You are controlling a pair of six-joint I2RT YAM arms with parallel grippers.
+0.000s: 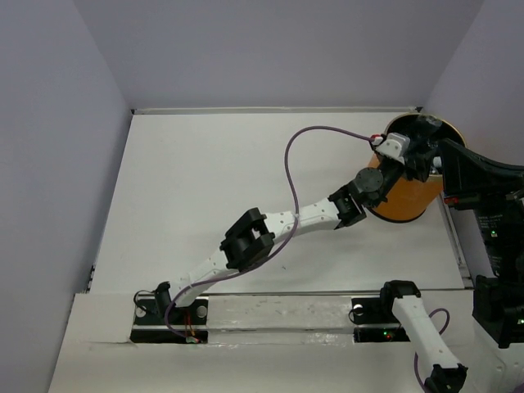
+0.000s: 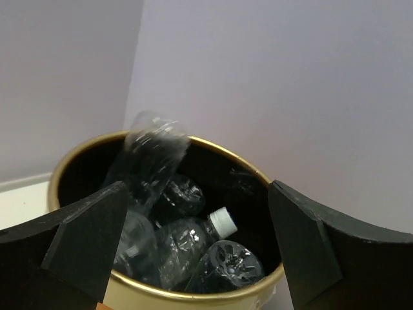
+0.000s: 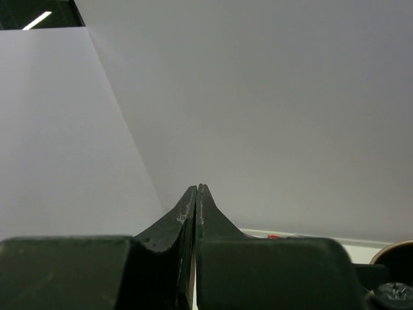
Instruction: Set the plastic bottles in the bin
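The orange bin (image 1: pixel 405 201) stands at the table's far right. My left gripper (image 1: pixel 422 147) hovers over its mouth. In the left wrist view the gripper (image 2: pixel 197 216) is open and empty, with the fingers (image 2: pixel 84 239) wide apart just above the bin's pale rim (image 2: pixel 193 294). Several clear plastic bottles lie inside on the black interior. One has a white cap (image 2: pixel 222 221), and another lies in front (image 2: pixel 229 265). A blurred bottle (image 2: pixel 151 161) tilts against the far left rim, half above it. My right gripper (image 3: pixel 197 194) is shut on nothing and points at the wall.
Grey walls close in the white table (image 1: pixel 246 180) at back and left. My raised right arm is right of the bin. The left arm's purple cable (image 1: pixel 303 143) loops over the table. A sliver of the bin (image 3: pixel 395 257) shows at the right wrist view's edge.
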